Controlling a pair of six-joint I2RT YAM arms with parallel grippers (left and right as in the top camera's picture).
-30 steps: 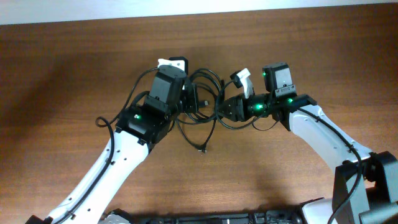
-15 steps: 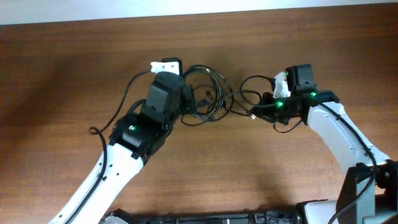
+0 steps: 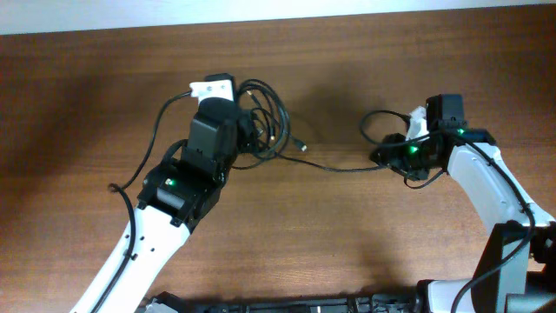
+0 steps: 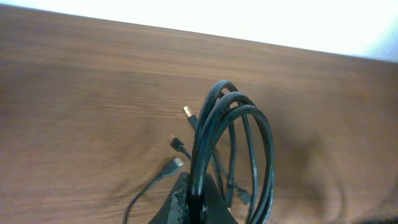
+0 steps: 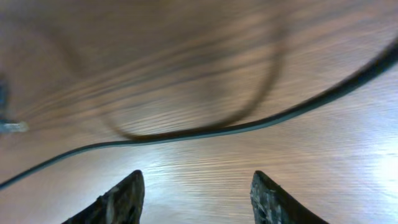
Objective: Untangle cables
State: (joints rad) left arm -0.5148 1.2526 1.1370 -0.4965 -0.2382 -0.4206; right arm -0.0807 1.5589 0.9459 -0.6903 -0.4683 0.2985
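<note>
Overhead: the step in hand looks like separating one cord from the bundle. Left tool (image 3: 249, 132) sits at the top middle of the bench (image 3: 347, 252), clenched on the cables (image 3: 265, 117), which hang as a looped bunch around it. A stray cable (image 3: 339, 169) runs from that bunch above the wood toward the right tool (image 3: 388, 156), with a small loop curling just beyond that tool.

Left wrist: the tool (image 4: 196, 208) grips the coil (image 4: 233, 140) at its lower edge, several loops standing upright together. Three plug ends (image 4: 176, 145) hang loose in the air beside the coil.

Right wrist: the tool (image 5: 196, 177) is released, fingers (image 5: 124, 199) spread with nothing between them. The stray cable (image 5: 205, 132) hangs above the wood just ahead of the fingertips, apart from them. The view is blurred; the faint arc behind it may be a second loop or a shadow.

Next move likely calls for dropping the right tool onto that strand, closing on it, then drawing it away while the left keeps the coil pinned.
</note>
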